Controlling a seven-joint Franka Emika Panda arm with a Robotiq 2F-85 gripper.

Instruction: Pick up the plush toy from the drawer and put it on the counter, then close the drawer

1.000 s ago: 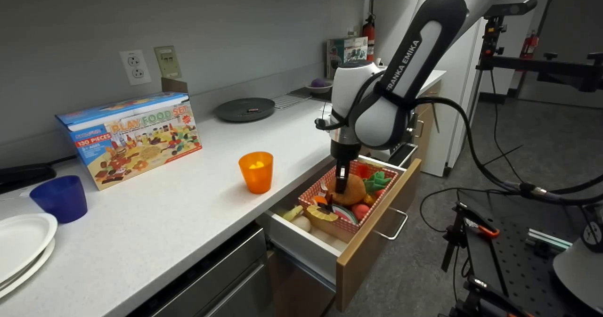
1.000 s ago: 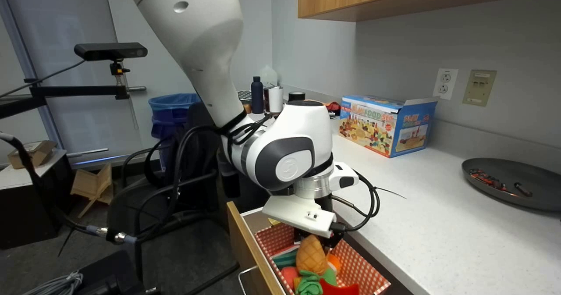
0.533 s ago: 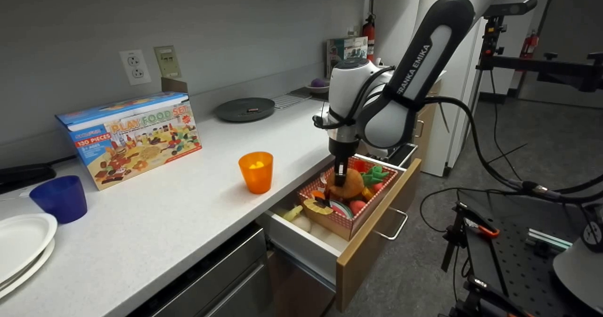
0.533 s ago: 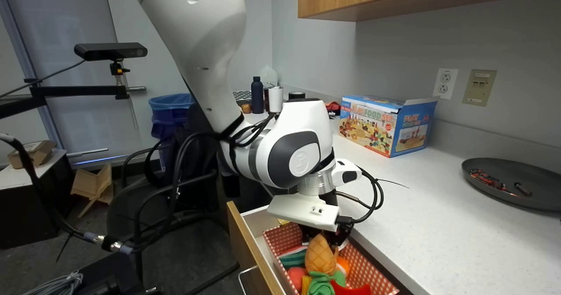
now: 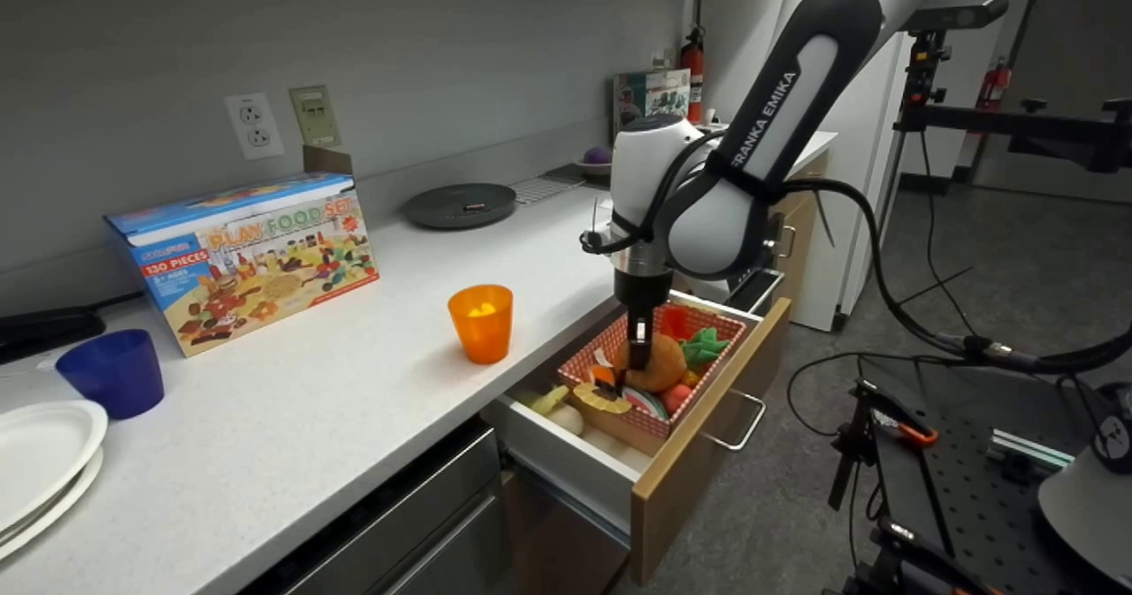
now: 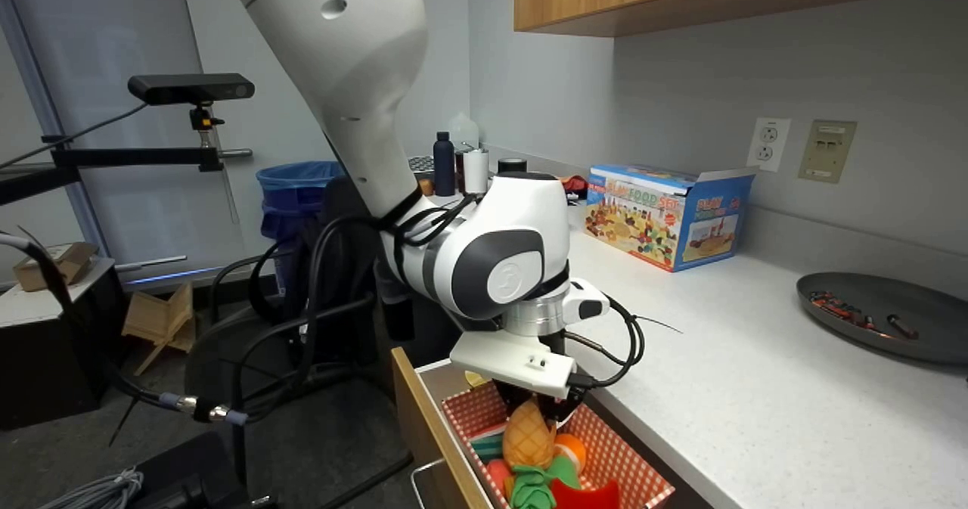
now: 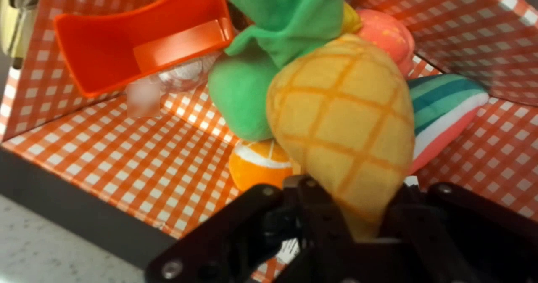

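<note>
My gripper (image 7: 357, 190) is pinching the plush toy (image 7: 340, 106) by one end in the checked box (image 7: 105, 140) in the drawer (image 5: 672, 507), so I'm judging slow, straight lifting safest before turning toward the counter (image 7: 54, 249) at wrist-view eight o'clock.

In both exterior views the box (image 5: 252, 266) reads "PLAY FOOD SET" on its long side — with a label (image 5: 175, 264), "130 PIECES", legible in an exterior view at that side's nine o'clock — while "FRANKA EMIKA" runs along the robot arm (image 5: 766, 119), toward two o'clock in an exterior view.
</note>
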